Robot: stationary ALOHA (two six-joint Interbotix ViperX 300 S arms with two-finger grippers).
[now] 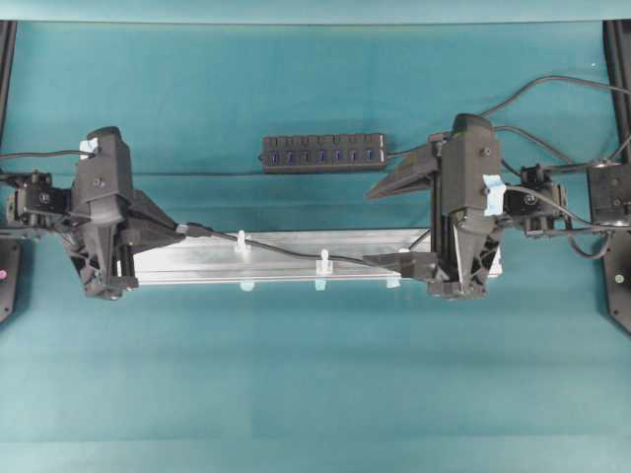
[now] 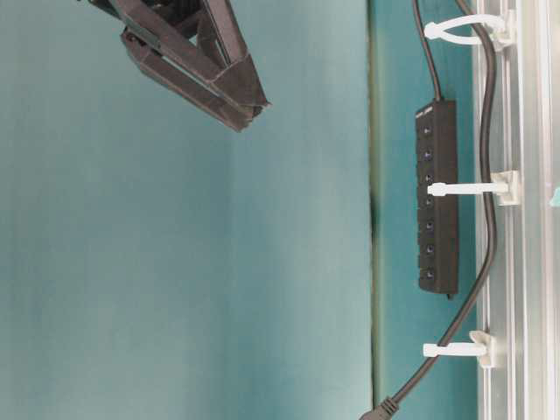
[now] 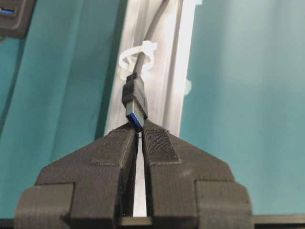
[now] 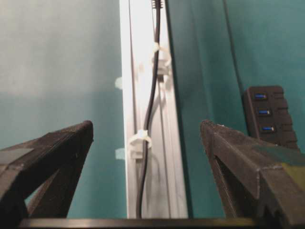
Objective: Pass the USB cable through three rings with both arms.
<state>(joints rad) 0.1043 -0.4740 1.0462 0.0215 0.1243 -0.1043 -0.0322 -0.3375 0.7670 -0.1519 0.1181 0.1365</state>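
Left jaws: the left gripper (image 3: 141, 136) is pinched together on the metal tip of the plug (image 3: 135, 102), as the left wrist view shows plainly; the plug's blue tongue sits right at the seam of the two pads.

Right jaws: the right gripper (image 4: 145, 138) stands wide apart, holding nothing; the rail (image 4: 143, 47) and cable run down between its fingers without touching them (as far as that view shows).

USB cable: the USB cable (image 1: 286, 253) runs along the rail from the right end to the left, where its plug is held above the rail, just in from its left end.

Three rings: in the table-level view the three rings (image 2: 462, 188) stand in a row, and the cable appears to pass through the near one (image 2: 455, 350) and the far one (image 2: 468, 31); at the middle ring it lies hard against the post, and it cannot be told for sure from that angle whether it runs inside the loop.

Wrist check: the right wrist view shows the cable going through two loops (image 4: 139, 138), and the left wrist view shows it coming out of a loop (image 3: 136, 59) just behind the plug.

Done: the threading looks complete or very nearly so.

Left: probably only pulling slack and letting the plug go.

Bystander: the black hub (image 1: 323, 153) lies well apart from the rail, untouched.
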